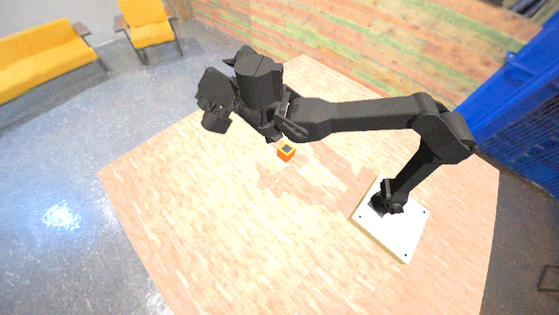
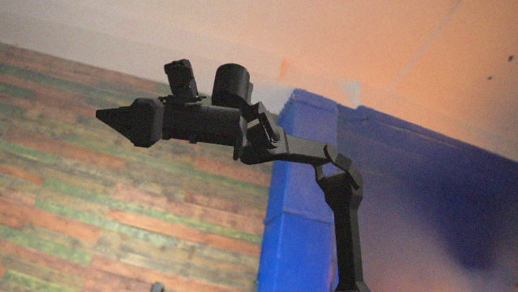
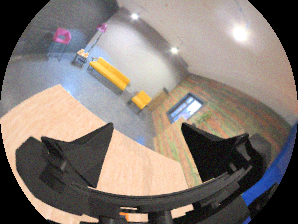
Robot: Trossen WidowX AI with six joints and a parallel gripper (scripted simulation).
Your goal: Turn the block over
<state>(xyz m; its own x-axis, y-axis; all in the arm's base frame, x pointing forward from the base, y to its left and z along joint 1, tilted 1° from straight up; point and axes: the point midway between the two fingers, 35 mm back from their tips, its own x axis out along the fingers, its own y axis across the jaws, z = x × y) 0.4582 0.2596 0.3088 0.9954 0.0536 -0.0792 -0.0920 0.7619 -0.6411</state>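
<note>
The small orange block [image 1: 286, 157] sits on the wooden table [image 1: 237, 229] [image 3: 45, 115] in the top view. Its upper face shows a dark blue square with a yellow border; its visible side faces are plain orange. In the wrist view only a sliver of orange [image 3: 124, 216] shows at the bottom edge, behind the gripper body. My gripper [image 3: 148, 125] [image 2: 98, 113] is open and empty. It is raised well above the table and points roughly level, out past the block, not down at it. The exterior view does not show the block.
The arm's white base plate [image 1: 395, 237] stands on the right part of the table. The arm's forearm [image 1: 368, 115] passes above the table behind the block. A plank wall [image 1: 339, 46] and blue structure [image 1: 521, 93] stand beyond the table, with yellow seats [image 1: 152, 34] farther back.
</note>
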